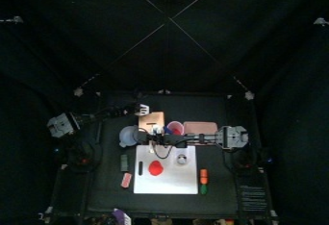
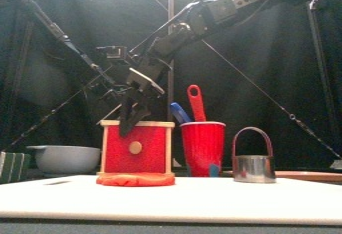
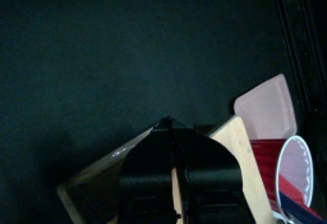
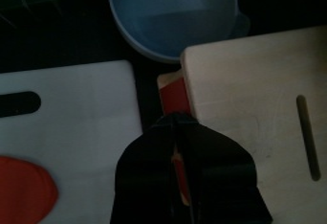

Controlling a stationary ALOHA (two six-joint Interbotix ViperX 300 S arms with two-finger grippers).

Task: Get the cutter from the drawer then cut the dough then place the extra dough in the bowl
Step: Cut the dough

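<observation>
The round metal cutter [image 2: 253, 158] stands on the white cutting board [image 2: 241, 203], right of the flat red dough [image 2: 135, 179]. Behind the dough is the wooden box [image 2: 138, 128], its red drawer front [image 2: 138, 153] pushed in. My right gripper [image 4: 177, 118] is shut, its tips at the top edge of the drawer front [image 4: 173, 86]. My left gripper [image 3: 167, 124] is shut and is moving by the back edge of the box [image 3: 230, 137]. The blue-grey bowl [image 2: 64, 158] sits left of the box and holds nothing that I can see.
A red cup [image 2: 203, 150] with a blue and a red toy knife stands between the box and the cutter. The pink tray [image 1: 201, 128] lies right of the box. A small orange toy [image 1: 203, 178] lies on the table, right of the board.
</observation>
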